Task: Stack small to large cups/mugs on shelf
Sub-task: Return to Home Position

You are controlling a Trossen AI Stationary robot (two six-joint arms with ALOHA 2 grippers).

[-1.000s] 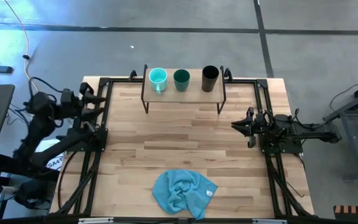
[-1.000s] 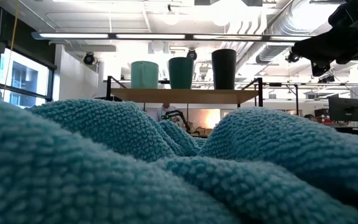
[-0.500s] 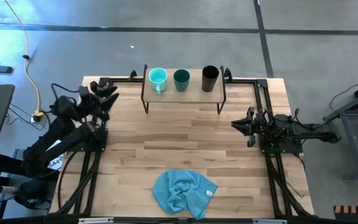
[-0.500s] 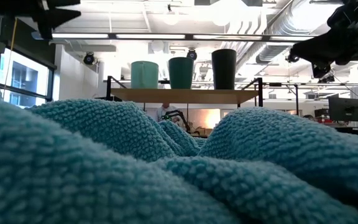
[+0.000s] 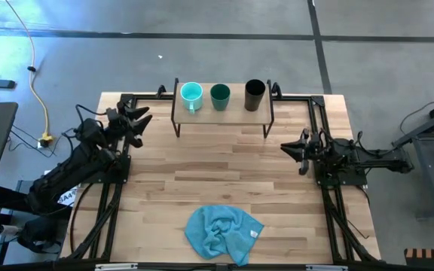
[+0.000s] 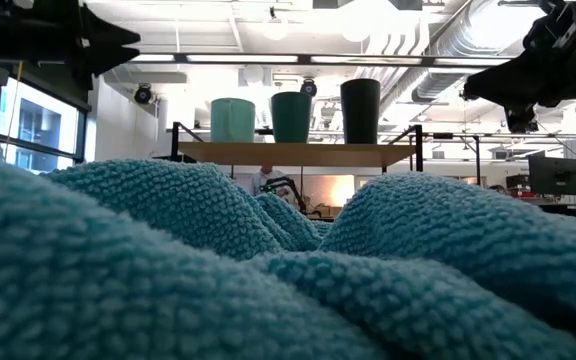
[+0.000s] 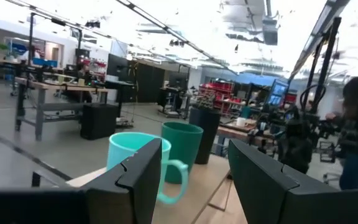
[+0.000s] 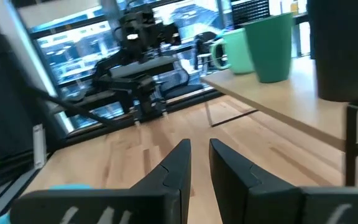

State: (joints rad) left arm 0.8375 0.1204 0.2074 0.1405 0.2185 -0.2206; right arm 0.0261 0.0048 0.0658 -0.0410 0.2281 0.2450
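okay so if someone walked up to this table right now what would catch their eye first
Probably the row of three cups on the shelf at the table's far edge: the light turquoise mug, dark teal cup and black cup. Next, the crumpled blue cloth at the near edge. The left gripper hangs open left of the shelf.

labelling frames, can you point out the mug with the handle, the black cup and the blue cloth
mug with the handle (image 5: 191, 93) high view, inside of the bowl
black cup (image 5: 255, 93) high view, its open mouth
blue cloth (image 5: 223, 232) high view, middle of the crumpled heap
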